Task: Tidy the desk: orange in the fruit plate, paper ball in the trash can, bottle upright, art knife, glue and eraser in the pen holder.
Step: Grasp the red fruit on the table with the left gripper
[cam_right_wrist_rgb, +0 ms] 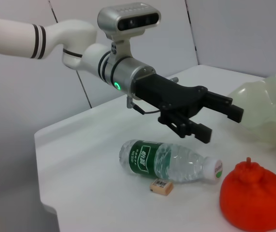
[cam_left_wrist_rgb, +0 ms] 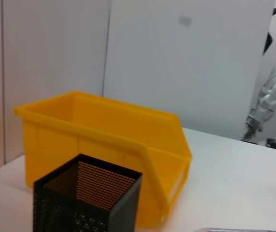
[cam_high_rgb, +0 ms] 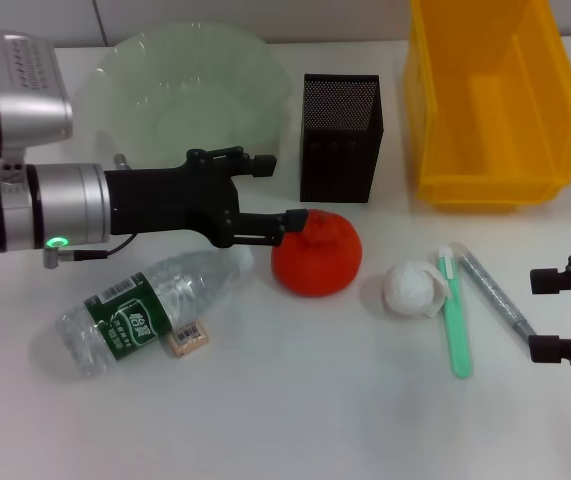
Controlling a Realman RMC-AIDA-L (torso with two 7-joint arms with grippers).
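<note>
The orange (cam_high_rgb: 317, 253) rests on the white table in front of the pen holder (cam_high_rgb: 340, 138). My left gripper (cam_high_rgb: 283, 192) hovers open just left of the orange, the near fingertip close to its top; the right wrist view shows this gripper (cam_right_wrist_rgb: 220, 123) above the table with nothing in it. Nearby, the bottle (cam_high_rgb: 150, 310) lies on its side with the eraser (cam_high_rgb: 187, 338) against it. The paper ball (cam_high_rgb: 410, 288) sits right of the orange. A slim green tool (cam_high_rgb: 455, 312) and a grey stick (cam_high_rgb: 495, 292) lie beside it. My right gripper (cam_high_rgb: 557, 314) stands open at the right edge.
The fruit plate (cam_high_rgb: 190, 90) stands at the back left and the trash can (cam_high_rgb: 490, 100) at the back right, with the pen holder between them. The left wrist view shows the trash can (cam_left_wrist_rgb: 108, 140) behind the pen holder (cam_left_wrist_rgb: 87, 198).
</note>
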